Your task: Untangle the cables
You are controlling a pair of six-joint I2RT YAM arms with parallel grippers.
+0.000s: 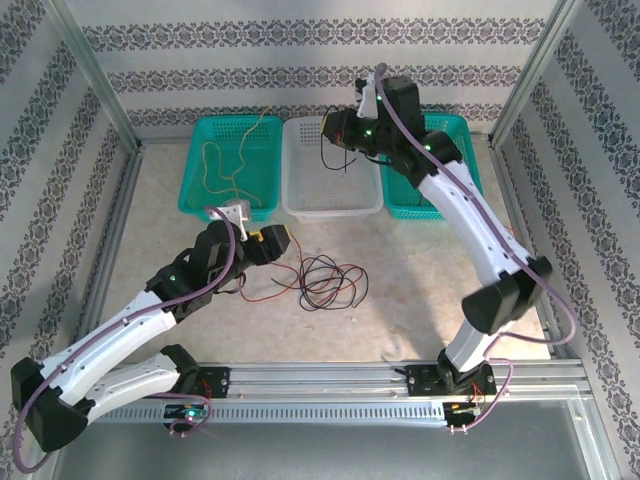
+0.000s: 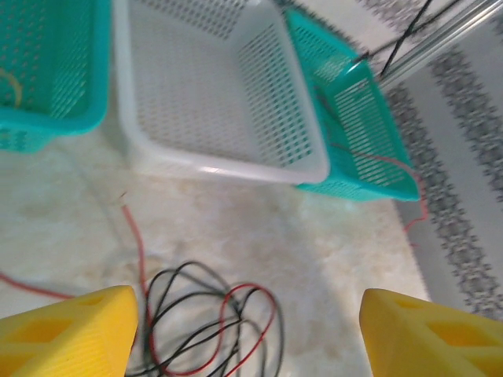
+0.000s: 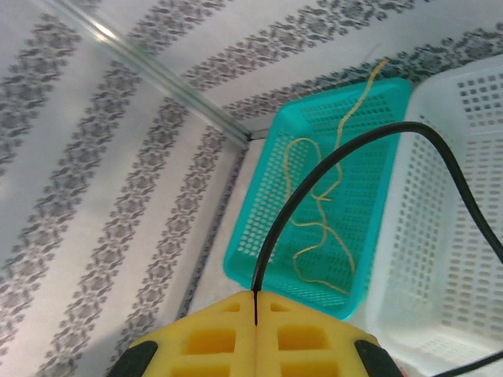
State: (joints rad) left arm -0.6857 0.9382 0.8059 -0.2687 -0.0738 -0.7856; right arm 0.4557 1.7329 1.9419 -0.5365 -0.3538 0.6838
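Note:
A tangle of black and red cables (image 1: 330,283) lies on the table in front of the baskets, and a loose red cable (image 1: 268,296) trails left from it. My left gripper (image 1: 280,241) hovers just left of the tangle, open. In its wrist view the tangle (image 2: 208,330) lies below, between the spread yellow fingers (image 2: 71,330), untouched. My right gripper (image 1: 332,128) is raised over the white basket (image 1: 333,205), shut on a black cable (image 3: 330,165) that loops away from the closed fingertips (image 3: 228,330). A yellow cable (image 1: 232,165) lies in the left teal basket (image 1: 200,200).
A second teal basket (image 1: 462,130) stands at the back right, partly hidden by the right arm, with a red cable (image 2: 409,181) hanging over its edge. Metal frame posts and patterned walls enclose the table. The rail with the arm bases runs along the near edge.

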